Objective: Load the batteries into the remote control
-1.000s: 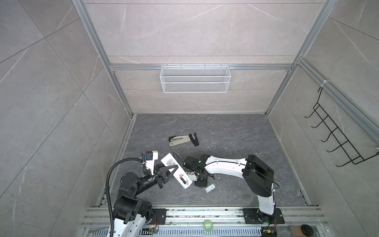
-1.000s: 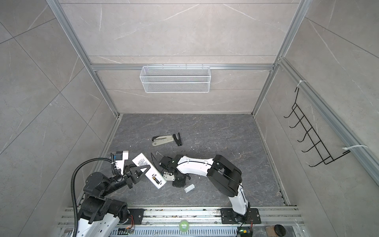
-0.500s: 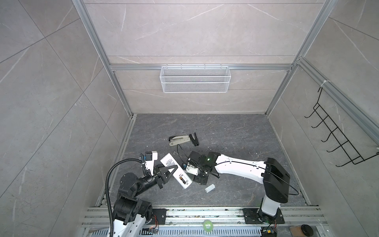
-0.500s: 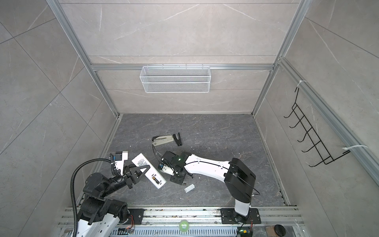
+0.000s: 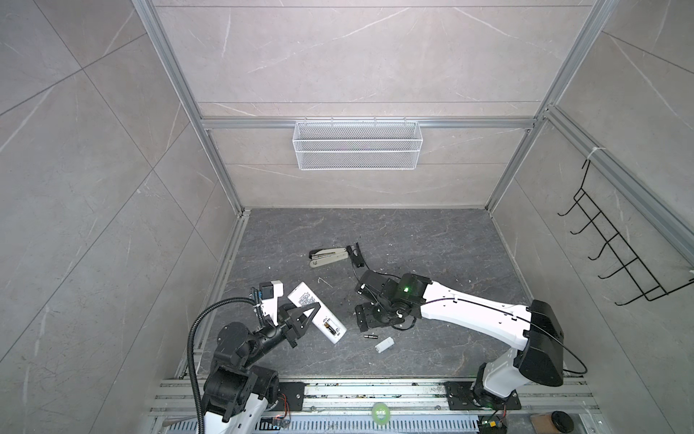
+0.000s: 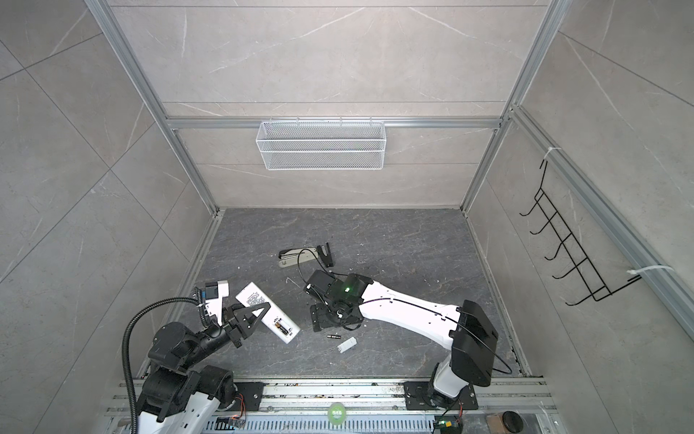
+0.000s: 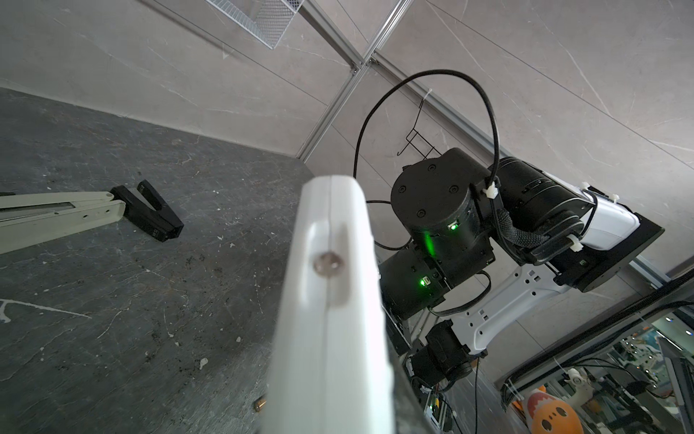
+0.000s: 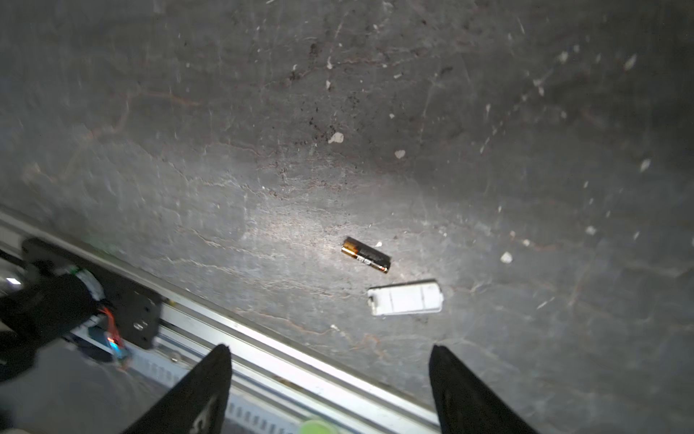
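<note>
The white remote control point(image 5: 314, 311) point(image 6: 263, 308) is lifted off the floor, label side up, and my left gripper point(image 5: 311, 310) is shut on its middle. Its open compartment holds one battery point(image 5: 330, 327). In the left wrist view the remote's narrow end point(image 7: 330, 300) fills the middle and hides the jaws. A second battery point(image 8: 366, 254) point(image 5: 370, 337) point(image 6: 332, 336) lies on the floor. My right gripper point(image 8: 330, 357) point(image 5: 366, 319) hovers open above the floor close to it, with nothing between its fingers.
A white battery cover point(image 8: 405, 297) point(image 5: 385, 344) lies beside the loose battery. A beige-and-black stapler point(image 5: 328, 257) point(image 7: 60, 214) lies open further back. A metal rail point(image 8: 263, 338) borders the front of the floor. A wire basket point(image 5: 356, 150) hangs on the back wall.
My right gripper has risen and its jaws have opened wide. The left gripper and the remote have stayed in place.
</note>
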Motion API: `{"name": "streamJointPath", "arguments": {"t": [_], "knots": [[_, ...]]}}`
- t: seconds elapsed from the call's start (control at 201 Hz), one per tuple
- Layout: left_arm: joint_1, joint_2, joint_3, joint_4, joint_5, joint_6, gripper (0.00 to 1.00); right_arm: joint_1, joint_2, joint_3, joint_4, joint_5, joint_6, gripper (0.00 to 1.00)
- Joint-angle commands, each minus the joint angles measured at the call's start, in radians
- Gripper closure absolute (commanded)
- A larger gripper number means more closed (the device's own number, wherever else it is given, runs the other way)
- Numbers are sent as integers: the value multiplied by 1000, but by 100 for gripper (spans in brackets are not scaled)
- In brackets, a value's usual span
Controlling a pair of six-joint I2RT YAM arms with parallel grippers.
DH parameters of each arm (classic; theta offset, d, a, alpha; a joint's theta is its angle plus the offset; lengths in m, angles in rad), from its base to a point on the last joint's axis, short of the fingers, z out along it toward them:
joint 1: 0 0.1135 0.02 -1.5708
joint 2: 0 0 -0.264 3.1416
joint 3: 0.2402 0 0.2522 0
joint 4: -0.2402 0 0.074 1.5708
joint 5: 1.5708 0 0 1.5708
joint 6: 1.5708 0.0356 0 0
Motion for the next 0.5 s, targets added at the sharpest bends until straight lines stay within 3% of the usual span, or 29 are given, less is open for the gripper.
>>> {"name": "streamJointPath", "arguments": {"t": [0.0,0.204,0.383,0.498], "knots": [[-3,-39,48,9,-28,36,100,-7,-9,3,-23,-16,362,17],[-3,-78,44,2,-39,38,100,-8,8,-61,97,-39,622,22],[-3,-88,41,8,-37,36,100,-5,21,-139,152,-39,744,35],[-2,-87,38,16,-33,33,100,-7,16,-199,202,-35,801,38]]}}
